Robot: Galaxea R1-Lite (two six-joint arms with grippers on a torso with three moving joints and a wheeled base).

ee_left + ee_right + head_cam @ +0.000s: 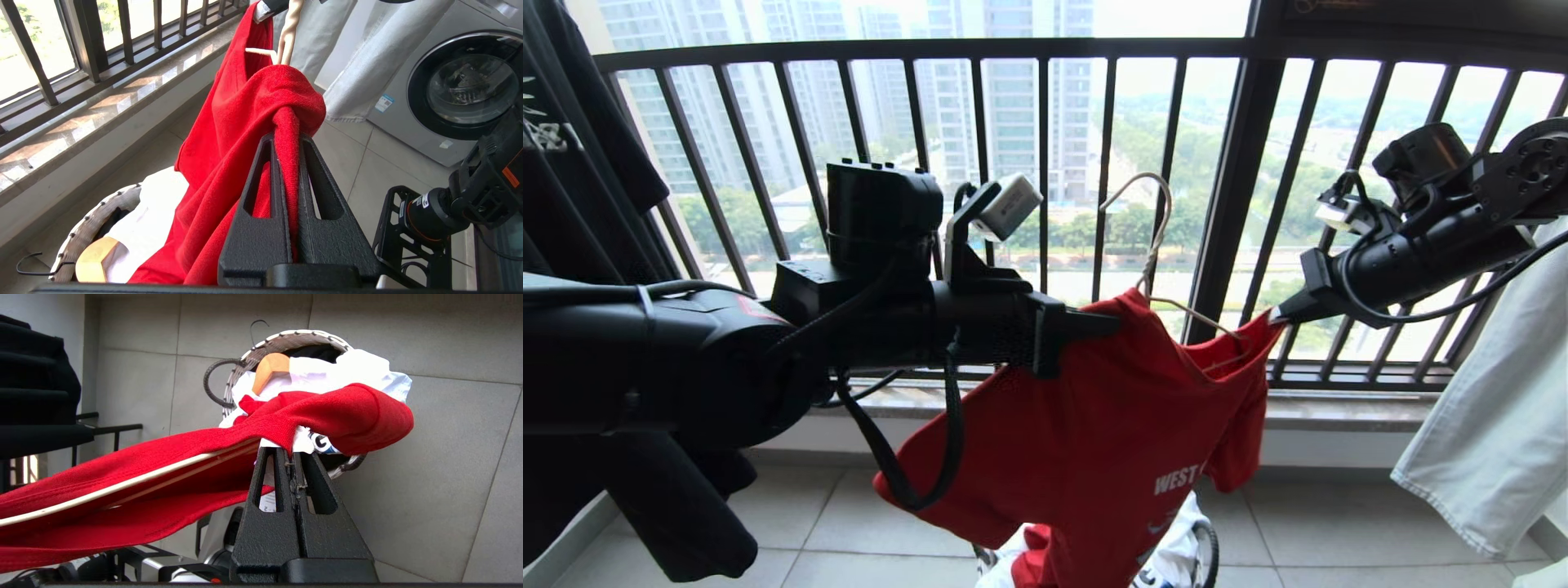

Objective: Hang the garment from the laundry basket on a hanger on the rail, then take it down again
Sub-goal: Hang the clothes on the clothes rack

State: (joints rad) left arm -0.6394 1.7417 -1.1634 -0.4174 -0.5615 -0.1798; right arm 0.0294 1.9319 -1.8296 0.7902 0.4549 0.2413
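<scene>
Left tool (288, 134) clamped tight on a bunched fold of the red garment (1094, 425), up at one shoulder. Right tool (292, 455) pinched shut too, on the opposite shoulder, gripping the red cloth where the tip of the hanger (1156, 245) ends. Stretched between the two, shirt held aloft in front of the black balcony railing (1045, 163), collar sagging, white lettering showing low on the front. Inside the neckline, thin pale wire hanger, hook poking up clear above the collar, one arm running along under the fabric toward the right tool. Hem trailing down onto the laundry basket (286, 337) on the tiled floor (866, 523) directly below. In the basket, white cloth (347, 369) heaped up, with a wooden hanger (269, 369) lying on it. Off to the left, black T-shirt (572, 163) hanging; to the right, pale cloth (1494, 408) hanging. Beyond that, washing machine (461, 90) seen from the left wrist. No clothes rail visible.
</scene>
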